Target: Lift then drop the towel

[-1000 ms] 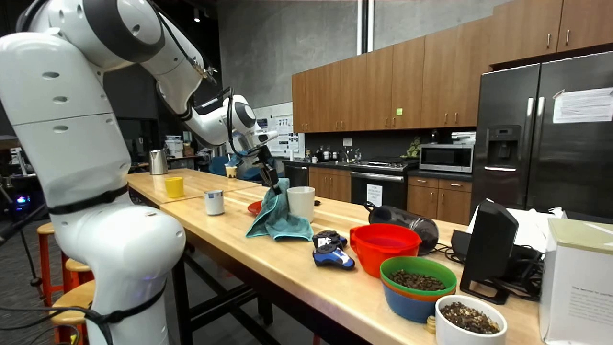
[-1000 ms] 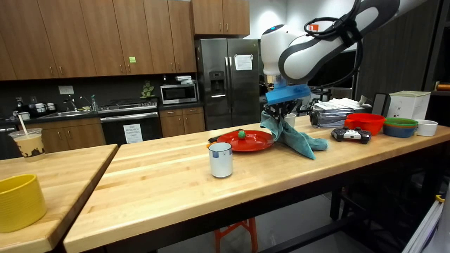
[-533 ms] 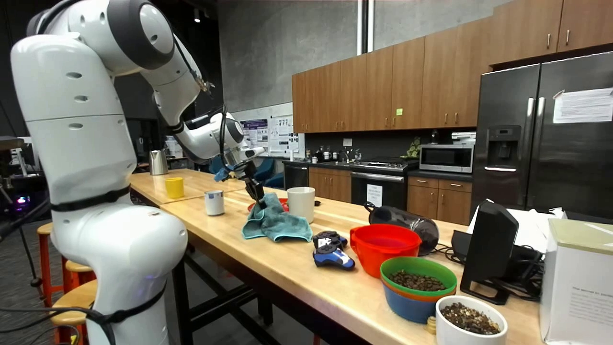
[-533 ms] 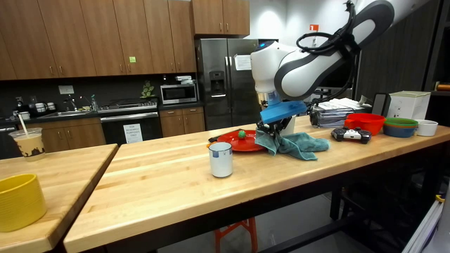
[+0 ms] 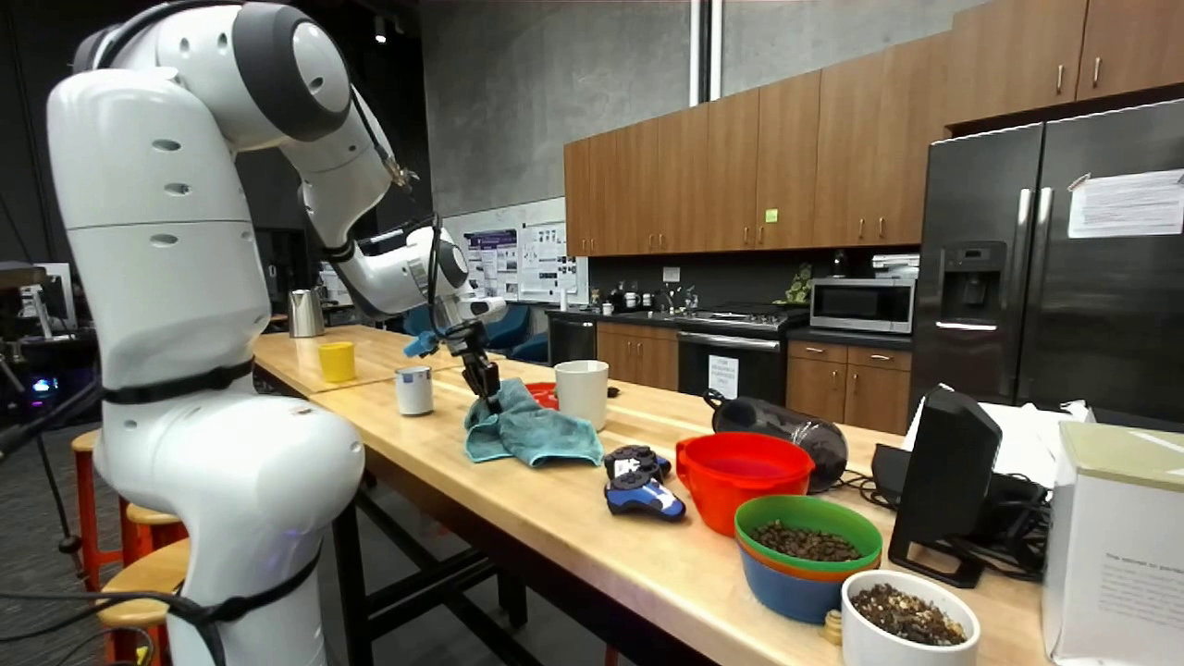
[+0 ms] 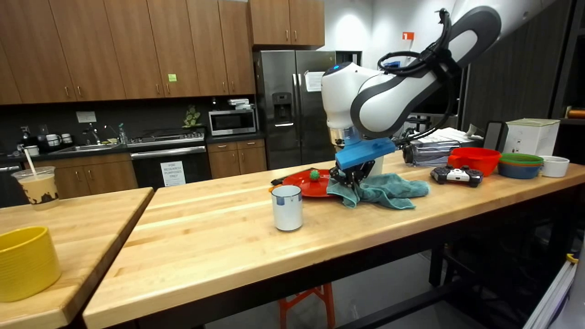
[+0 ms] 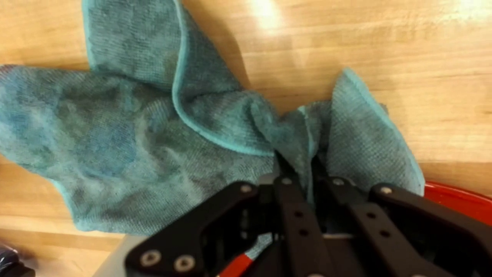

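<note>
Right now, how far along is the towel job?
Done, at least partly: the lift; a second ago the towel stood higher under the gripper, though full clearance isn't shown. In hand: the wrist view shows it pinched between the fingers, much of it slumped on the table. Left: opening to release it, then probably backing away.

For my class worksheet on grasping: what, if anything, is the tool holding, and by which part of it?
The towel, by a bunched fold toward its end nearest the red plate, pinched in the tool.
</note>
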`<state>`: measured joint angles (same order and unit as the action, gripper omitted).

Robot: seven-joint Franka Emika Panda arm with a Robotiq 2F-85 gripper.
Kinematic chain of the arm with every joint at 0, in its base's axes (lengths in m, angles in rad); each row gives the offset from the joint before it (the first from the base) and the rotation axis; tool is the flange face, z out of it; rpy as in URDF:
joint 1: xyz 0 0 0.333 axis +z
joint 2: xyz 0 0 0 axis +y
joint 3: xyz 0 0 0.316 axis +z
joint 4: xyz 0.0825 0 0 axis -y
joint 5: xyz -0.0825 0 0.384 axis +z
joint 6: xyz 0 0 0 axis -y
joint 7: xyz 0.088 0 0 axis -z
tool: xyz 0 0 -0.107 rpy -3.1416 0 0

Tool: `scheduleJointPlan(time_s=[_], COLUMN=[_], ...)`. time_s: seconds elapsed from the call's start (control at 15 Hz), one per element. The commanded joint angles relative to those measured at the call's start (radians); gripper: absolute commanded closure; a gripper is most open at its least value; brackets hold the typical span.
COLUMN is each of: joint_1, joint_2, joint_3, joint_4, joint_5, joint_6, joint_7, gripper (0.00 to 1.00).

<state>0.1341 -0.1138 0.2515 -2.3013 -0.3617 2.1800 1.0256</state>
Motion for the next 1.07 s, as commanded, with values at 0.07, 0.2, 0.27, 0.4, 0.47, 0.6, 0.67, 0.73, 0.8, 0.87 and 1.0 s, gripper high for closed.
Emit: scheduleJointPlan(time_s=[0.07, 0.2, 0.27, 0.4, 0.47, 0.6, 0.67, 0.73, 0.8, 0.87, 1.0], joint_1=[0.014, 0.024, 0.027, 0.033, 0.033, 0.034, 0.036, 0.037, 0.038, 0.039, 0.039], joint_2=[0.006, 0.021, 0.029, 0.044, 0.047, 0.059, 0.062, 0.066, 0.069, 0.071, 0.075], joint_3=[-0.031, -0.04, -0.043, -0.041, -0.038, -0.035, -0.034, -0.034, -0.034, -0.034, -0.035], joint_4=[0.005, 0.014, 0.018, 0.036, 0.041, 0.054, 0.057, 0.064, 0.07, 0.07, 0.08], joint_5=[0.141, 0.276, 0.337, 0.426, 0.451, 0.48, 0.485, 0.486, 0.487, 0.486, 0.481], joint_6=[0.03, 0.043, 0.038, 0.005, -0.004, -0.023, -0.03, -0.038, -0.047, -0.05, -0.07], joint_7=[-0.143, -0.289, -0.357, -0.465, -0.497, -0.542, -0.553, -0.562, -0.57, -0.575, -0.579], gripper=[0.97, 0.97, 0.97, 0.97, 0.97, 0.97, 0.97, 0.97, 0.97, 0.97, 0.63])
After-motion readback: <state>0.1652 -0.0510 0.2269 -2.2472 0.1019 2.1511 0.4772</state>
